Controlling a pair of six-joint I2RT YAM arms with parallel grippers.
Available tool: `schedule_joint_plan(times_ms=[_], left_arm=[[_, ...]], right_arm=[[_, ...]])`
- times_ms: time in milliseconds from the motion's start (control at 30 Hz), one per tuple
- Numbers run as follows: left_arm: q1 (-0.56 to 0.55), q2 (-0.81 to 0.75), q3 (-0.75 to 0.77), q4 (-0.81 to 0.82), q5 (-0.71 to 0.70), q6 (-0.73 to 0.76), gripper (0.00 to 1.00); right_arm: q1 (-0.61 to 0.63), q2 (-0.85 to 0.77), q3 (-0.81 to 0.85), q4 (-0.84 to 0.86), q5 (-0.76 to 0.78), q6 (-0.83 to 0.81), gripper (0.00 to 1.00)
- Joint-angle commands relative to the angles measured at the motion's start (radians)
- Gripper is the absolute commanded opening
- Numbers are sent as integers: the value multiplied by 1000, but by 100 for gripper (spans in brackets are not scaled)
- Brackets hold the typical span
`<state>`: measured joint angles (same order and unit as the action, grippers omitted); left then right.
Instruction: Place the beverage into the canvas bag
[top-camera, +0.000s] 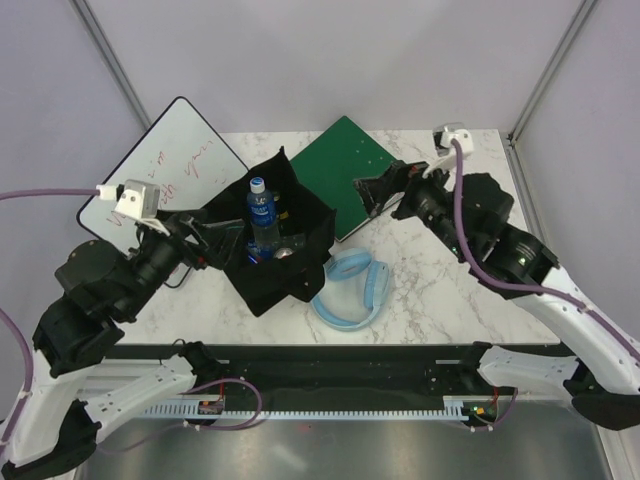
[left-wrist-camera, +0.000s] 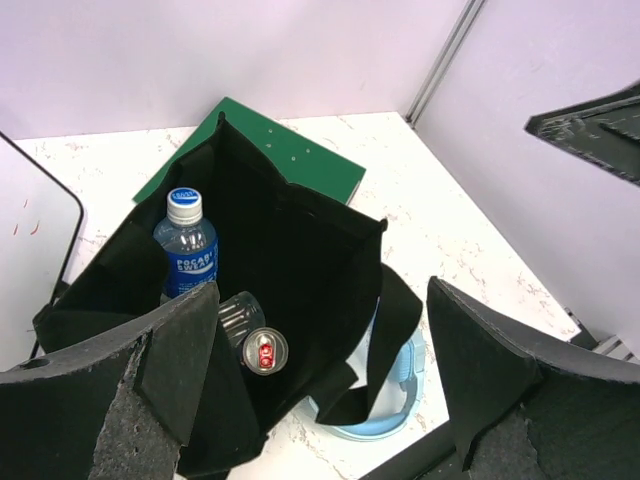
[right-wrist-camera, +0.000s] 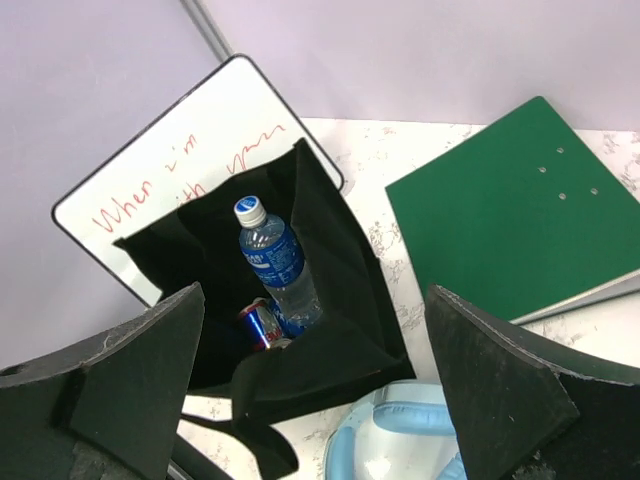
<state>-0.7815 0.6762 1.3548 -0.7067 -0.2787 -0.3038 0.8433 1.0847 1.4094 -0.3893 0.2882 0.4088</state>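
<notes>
The black canvas bag stands open in the middle of the table. A blue-labelled beverage bottle with a white cap stands inside it, and a can lies beside the bottle's base. My left gripper is open and empty at the bag's left side. My right gripper is open and empty over the green binder, to the right of the bag. The left wrist view shows the bottle and the can in the bag. The right wrist view shows the bottle, the can and the bag.
A green binder lies behind and right of the bag. A whiteboard with red writing leans at the back left. Light-blue headphones lie by the bag's front right corner. Enclosure walls stand at the back and the sides.
</notes>
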Motion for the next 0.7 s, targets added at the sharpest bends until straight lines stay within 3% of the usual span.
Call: schedule_joint_plan(times_ms=[0,667], left_arm=[[-5,-56,-45,49,12,25,91],[-4,-118,-71,18,7,22,92]], right_arm=[[-1,-63,-44,-66,78,97,98],[-1,-75,-35,-89,118,104,98]])
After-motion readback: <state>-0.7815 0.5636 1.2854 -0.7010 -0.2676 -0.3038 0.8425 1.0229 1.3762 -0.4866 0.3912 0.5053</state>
